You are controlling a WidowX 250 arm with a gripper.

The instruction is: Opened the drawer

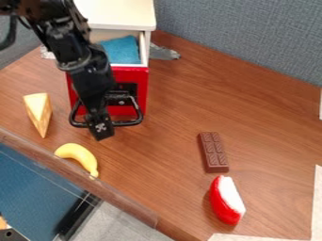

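Drawer [138, 80]: stood open at the upper left of the camera view, slid out toward the near side from beneath the cabinet's white top [119, 13]. Its front was red, its rim white. A blue cloth [123, 50] lay inside.

Arm [70, 49]: entered at the upper left and slanted down across the left part of the drawer. The gripper [102, 130] pointed downward at the black loop handle [131, 123], its tip over the lower bar of the loop. Pincer state: could not tell whether wide or narrow. Contact with the handle: likewise could not be settled from this angle.

Wooden table [170, 155], other items: a yellow cheese wedge [38, 112] lay left of the drawer, narrow end toward the near edge. A yellow banana [79, 155] lay below the gripper, close to the table's edge. Right of centre was a brown chocolate bar [213, 151], and just below it a red toy piece with a white face [225, 200]. A crumpled grey item [165, 52] sat to the right of the cabinet, near the grey fabric partition [245, 37].
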